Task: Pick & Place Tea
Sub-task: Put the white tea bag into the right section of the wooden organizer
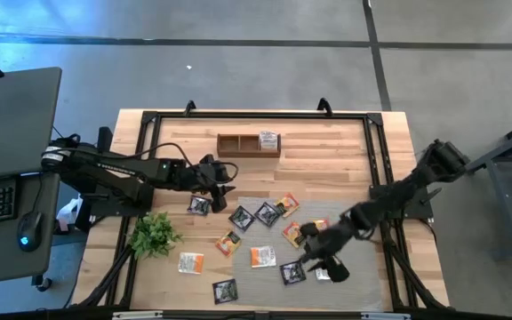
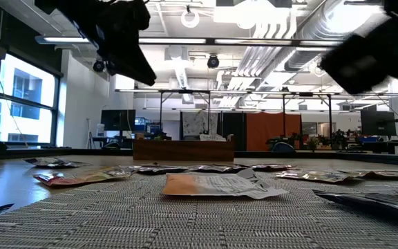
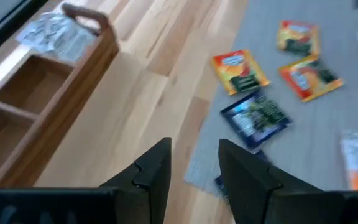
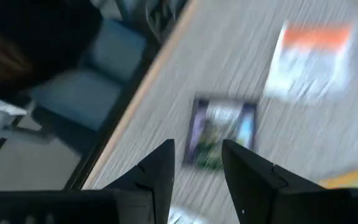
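The tea sachets [image 1: 266, 214] lie scattered flat across the grey mat [image 1: 256, 283] in the lower middle of the high view, dark ones, orange-yellow ones and white-and-orange ones mixed. A few sit off the mat on bare wood at lower left, near the green plant [image 1: 154, 234]. One sachet [image 1: 268, 140] already rests in the right compartment of the wooden tray [image 1: 248, 143] at upper centre.

My left gripper [image 1: 224, 175] hangs over the wood between tray and mat, centre-left of frame; its fingers [image 3: 151, 169] stand parted with nothing between them. A dark sachet [image 3: 255, 117] lies just ahead of it at the mat's edge.

My right gripper [image 1: 314, 258] hovers at lower right of frame above the mat, released and empty, with a dark sachet [image 4: 219, 132] lying directly beyond its fingertips and a white-and-orange one [image 4: 313, 59] beside that
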